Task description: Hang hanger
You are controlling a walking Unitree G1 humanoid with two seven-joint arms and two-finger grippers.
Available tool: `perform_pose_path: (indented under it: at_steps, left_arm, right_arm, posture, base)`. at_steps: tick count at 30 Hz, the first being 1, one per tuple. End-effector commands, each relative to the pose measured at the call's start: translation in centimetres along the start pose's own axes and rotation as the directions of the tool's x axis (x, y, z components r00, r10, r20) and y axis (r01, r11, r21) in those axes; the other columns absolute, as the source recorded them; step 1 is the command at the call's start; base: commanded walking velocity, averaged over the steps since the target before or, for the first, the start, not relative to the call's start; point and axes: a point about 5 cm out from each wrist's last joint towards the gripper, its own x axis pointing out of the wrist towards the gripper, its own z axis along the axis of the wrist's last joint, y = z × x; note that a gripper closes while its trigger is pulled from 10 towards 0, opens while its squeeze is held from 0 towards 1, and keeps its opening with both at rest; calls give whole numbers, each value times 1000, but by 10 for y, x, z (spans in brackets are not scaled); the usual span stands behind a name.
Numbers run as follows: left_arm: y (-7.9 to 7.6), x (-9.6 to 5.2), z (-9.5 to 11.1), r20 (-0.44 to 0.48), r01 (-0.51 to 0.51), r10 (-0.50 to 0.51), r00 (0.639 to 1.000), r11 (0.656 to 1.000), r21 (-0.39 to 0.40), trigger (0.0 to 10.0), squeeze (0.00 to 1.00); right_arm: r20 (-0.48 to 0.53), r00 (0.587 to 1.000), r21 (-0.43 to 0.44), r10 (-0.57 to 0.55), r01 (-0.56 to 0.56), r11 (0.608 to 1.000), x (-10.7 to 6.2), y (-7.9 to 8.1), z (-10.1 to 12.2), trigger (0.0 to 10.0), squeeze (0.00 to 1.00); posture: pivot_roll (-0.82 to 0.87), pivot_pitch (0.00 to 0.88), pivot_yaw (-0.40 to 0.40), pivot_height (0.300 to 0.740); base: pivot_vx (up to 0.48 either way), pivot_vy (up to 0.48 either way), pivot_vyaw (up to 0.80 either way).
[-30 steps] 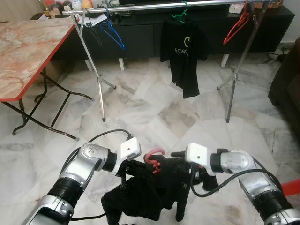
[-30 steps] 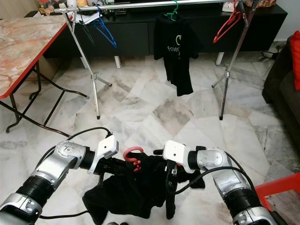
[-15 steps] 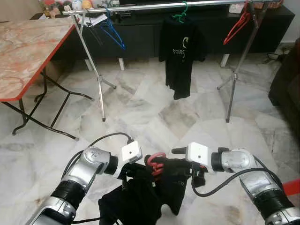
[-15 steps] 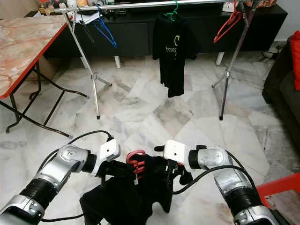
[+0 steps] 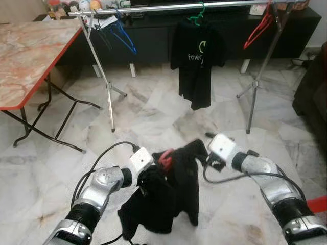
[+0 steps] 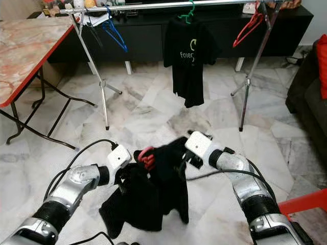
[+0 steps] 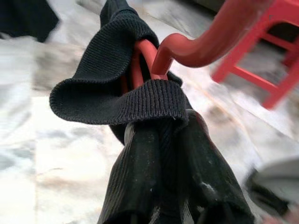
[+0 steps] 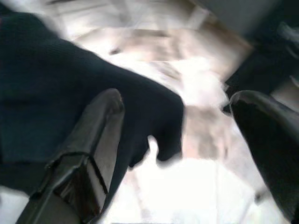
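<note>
The left pincer (image 7: 161, 140) is clamped on the ribbed collar of a black fabric garment (image 5: 163, 199) draped on a red plastic hanger (image 5: 165, 158), held up above the white marble floor (image 5: 153, 122). The right pincer (image 8: 182, 154) gapes wide beside the cloth's edge.

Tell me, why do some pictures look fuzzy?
Right wrist view: smeared, the black shirt and floor soft. Left wrist view: collar and red hanger sharp, floor behind blurred. Both eye views: clear, the rail crisp.
</note>
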Motion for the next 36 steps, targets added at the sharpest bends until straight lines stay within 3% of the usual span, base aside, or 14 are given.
perform_pose_path:
  at_steps: [1,2,6,7,10,12,13,17,19,26,28,30,33,36]
  left_arm:
    - [4,-4,-6,7,-89,89,996,996,2,10000,0]
    - [5,-5,-7,24,-127,127,992,992,5,10000,0]
    - [17,-13,-12,27,-279,279,960,960,2,10000,0]
    - [27,-21,-16,21,-376,376,926,927,-10,10000,0]
    - [38,-34,-21,19,-500,500,866,866,-8,10000,0]
    - [40,-36,-22,21,-515,515,857,857,-4,10000,0]
    - [46,-43,-21,43,-579,578,815,816,-3,10000,0]
    - [53,-57,-19,93,-646,644,759,763,-8,10000,0]
    - [54,-68,-24,96,-668,669,737,743,-50,10000,0]
    - [51,-91,-34,113,-732,739,664,673,-99,10000,0]
    - [51,-93,-34,115,-740,746,656,666,-97,10000,0]
    - [51,-98,-31,127,-740,748,651,663,-116,10000,0]
    - [51,-99,-30,128,-738,748,652,664,-120,10000,0]
    - [50,-98,-31,114,-731,749,653,663,-161,10000,0]
  right_arm:
    - [-41,995,146,-94,99,984,-1,3,-16,10000,0]
    - [-58,990,233,-131,141,962,-1,8,-24,10000,0]
    - [-127,979,361,-158,194,912,-3,26,-44,10000,0]
    - [-170,972,401,-162,219,890,-6,37,-56,10000,0]
    - [-295,941,482,-167,297,824,-15,60,-83,10000,0]
    - [-313,934,490,-170,312,814,-17,63,-86,10000,0]
    - [-369,915,536,-165,354,767,-24,75,-98,10000,0]
    - [-463,877,525,-132,391,756,-38,96,-118,10000,0]
    - [-523,843,551,-126,447,705,-48,106,-130,10000,0]
    - [-660,745,561,-100,577,594,-76,133,-156,10000,0]
    - [-666,740,565,-97,584,583,-78,135,-157,10000,0]
    - [-670,740,551,-58,548,629,-80,144,-158,10000,0]
    - [-672,739,547,-47,538,641,-80,147,-159,10000,0]
    - [-681,731,548,-44,548,631,-83,149,-160,10000,0]
  posture:
    - [-92,41,58,740]
    - [-92,41,58,740]
    - [-89,32,52,740]
    - [-95,23,47,740]
    - [-90,12,40,740]
    - [-90,12,40,740]
    - [-77,3,35,740]
    - [-68,0,31,740]
    - [-75,0,27,740]
    - [-49,0,17,740]
    - [-46,0,16,740]
    - [-39,0,15,740]
    - [-36,8,15,740]
    - [-40,26,24,740]
  base:
    - [0,0,0]
    - [0,0,0]
    - [0,0,0]
    - [0,0,0]
    - [0,0,0]
    - [0,0,0]
    - [0,0,0]
    - [0,0,0]
    - [0,0,0]
    - [0,0,0]
    - [0,0,0]
    - [0,0,0]
    - [0,0,0]
    - [0,0,0]
